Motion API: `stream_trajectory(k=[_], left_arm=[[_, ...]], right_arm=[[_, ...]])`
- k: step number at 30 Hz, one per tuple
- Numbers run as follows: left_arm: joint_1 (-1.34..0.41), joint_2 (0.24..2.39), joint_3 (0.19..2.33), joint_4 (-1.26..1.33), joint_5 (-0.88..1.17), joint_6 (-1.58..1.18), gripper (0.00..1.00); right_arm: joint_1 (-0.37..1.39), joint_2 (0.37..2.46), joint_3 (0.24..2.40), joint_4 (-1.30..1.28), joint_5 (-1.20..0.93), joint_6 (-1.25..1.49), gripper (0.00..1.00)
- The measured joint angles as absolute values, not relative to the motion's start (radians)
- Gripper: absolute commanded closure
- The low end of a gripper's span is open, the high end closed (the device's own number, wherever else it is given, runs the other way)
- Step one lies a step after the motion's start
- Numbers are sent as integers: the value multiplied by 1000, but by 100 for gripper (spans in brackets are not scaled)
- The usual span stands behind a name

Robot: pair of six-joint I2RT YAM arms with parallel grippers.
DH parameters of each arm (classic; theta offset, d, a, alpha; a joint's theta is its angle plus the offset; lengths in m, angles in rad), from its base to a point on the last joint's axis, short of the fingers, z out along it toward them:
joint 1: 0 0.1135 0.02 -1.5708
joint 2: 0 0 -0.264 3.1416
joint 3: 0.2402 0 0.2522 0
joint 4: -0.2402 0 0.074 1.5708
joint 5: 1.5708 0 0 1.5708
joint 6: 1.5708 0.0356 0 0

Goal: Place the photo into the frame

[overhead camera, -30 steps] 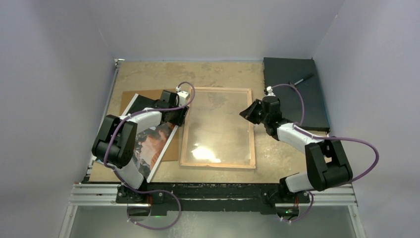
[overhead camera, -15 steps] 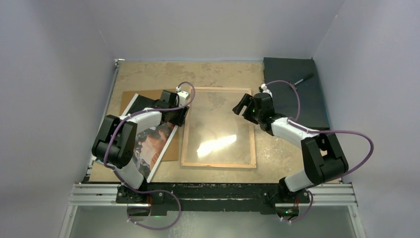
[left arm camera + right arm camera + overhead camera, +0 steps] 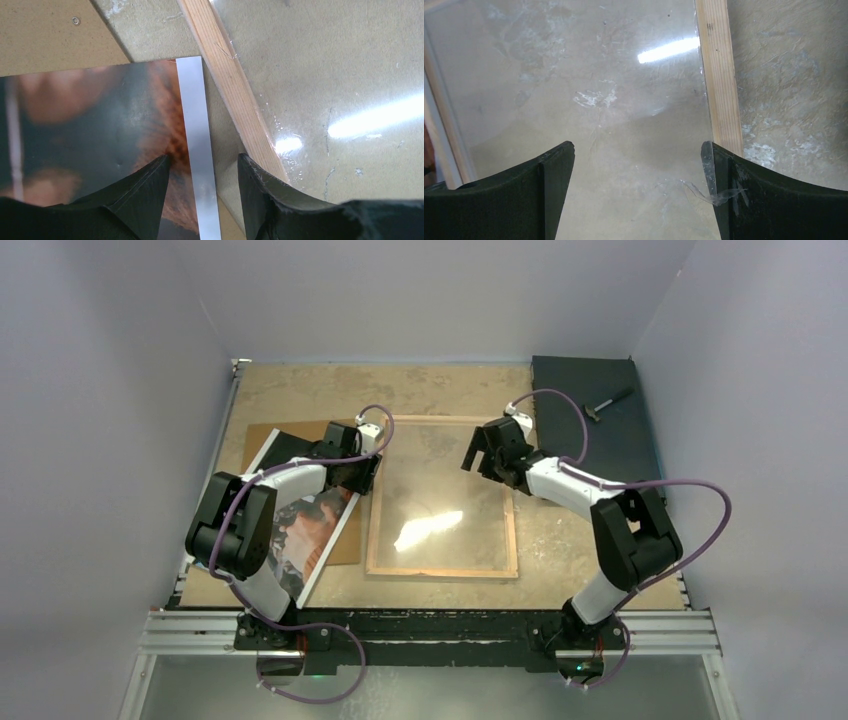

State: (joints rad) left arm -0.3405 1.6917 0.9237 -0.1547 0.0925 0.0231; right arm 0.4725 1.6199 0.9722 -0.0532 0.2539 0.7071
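The frame point(image 3: 441, 571) lies flat mid-table, back up, with light wood edges point(image 3: 235, 90) around clear glass point(image 3: 589, 100). Left of it the photo point(image 3: 310, 530) lies picture up, dark and orange-brown point(image 3: 90, 115) with a white border point(image 3: 195, 115), its top right corner close to the frame's left rail. My left gripper point(image 3: 203, 159) is open, straddling that white border: one finger over the picture, the other over the gap beside the rail. My right gripper point(image 3: 638, 147) is wide open over the glass, just inside the frame's right rail point(image 3: 719, 75), near its far corner point(image 3: 480, 455).
A brown backing board point(image 3: 262, 435) lies under the photo's far end. A black slab point(image 3: 598, 430) sits at the back right with a small dark tool point(image 3: 607, 403) on it. A scrap of clear film point(image 3: 719, 195) clings to my right finger. Walls close in on three sides.
My right gripper has opened wide and swung left and farther back, from beside the frame's right rail to over its glass. The left arm and the photo have not moved.
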Motion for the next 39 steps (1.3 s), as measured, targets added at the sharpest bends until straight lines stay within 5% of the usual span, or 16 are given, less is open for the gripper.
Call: stream_trajectory(k=[39], left_arm=[[-340, 1684, 924, -171, 94, 31, 50]], right_arm=[[504, 1710, 1078, -197, 324, 583, 1]])
